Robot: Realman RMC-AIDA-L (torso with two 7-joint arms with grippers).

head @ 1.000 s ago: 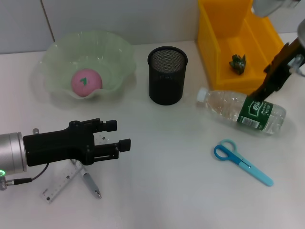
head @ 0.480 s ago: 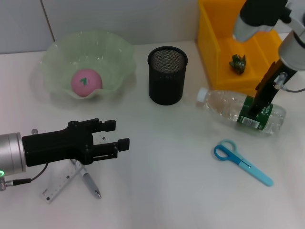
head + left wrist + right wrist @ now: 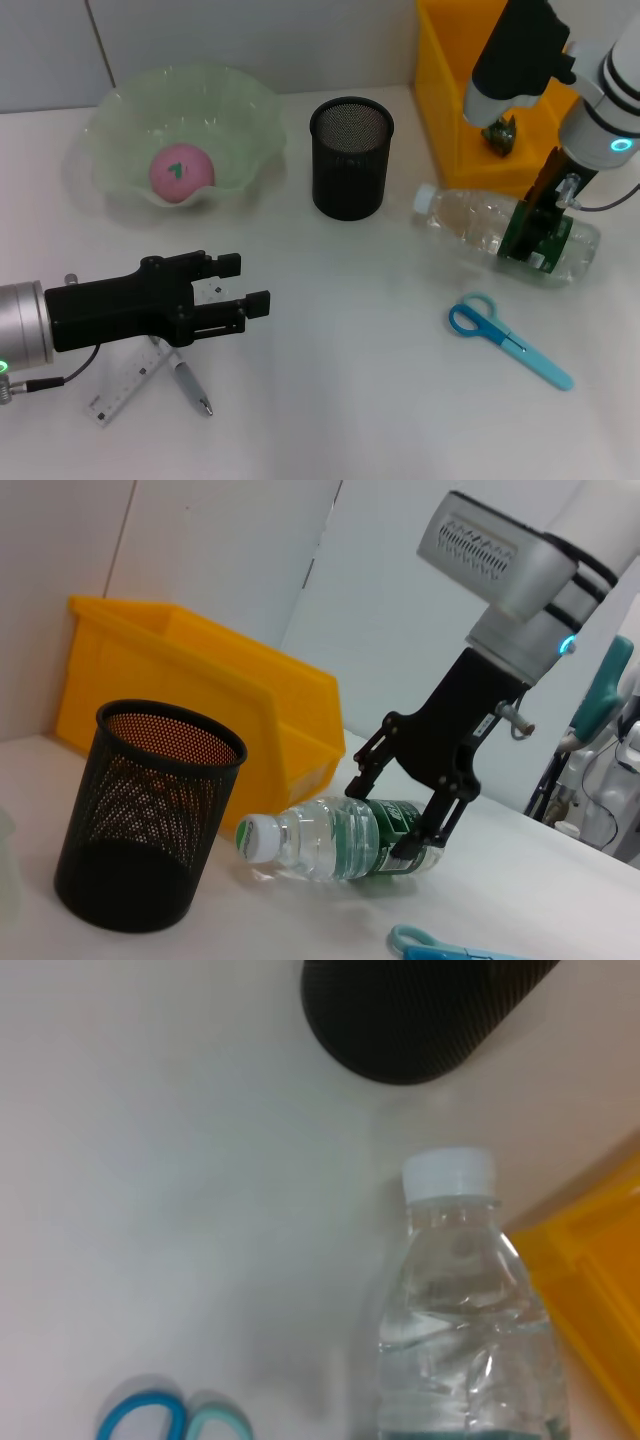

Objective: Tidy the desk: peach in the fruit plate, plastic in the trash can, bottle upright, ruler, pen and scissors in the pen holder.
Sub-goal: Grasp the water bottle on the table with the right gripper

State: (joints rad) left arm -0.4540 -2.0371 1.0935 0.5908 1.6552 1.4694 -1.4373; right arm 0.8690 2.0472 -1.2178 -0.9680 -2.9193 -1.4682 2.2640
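Bottle (image 3: 510, 233) lying | label hidden by open right gripper (image 3: 540, 225)

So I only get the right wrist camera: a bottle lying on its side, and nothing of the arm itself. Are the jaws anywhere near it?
Observer: Yes. The right gripper is down over the bottle, with its jaws open on either side of the green label.
Operator: And where's the peach?
Observer: The peach sits in the fruit plate.
Operator: What about the other arm?
Observer: The left gripper hovers, jaws open, just above the ruler and the pen.
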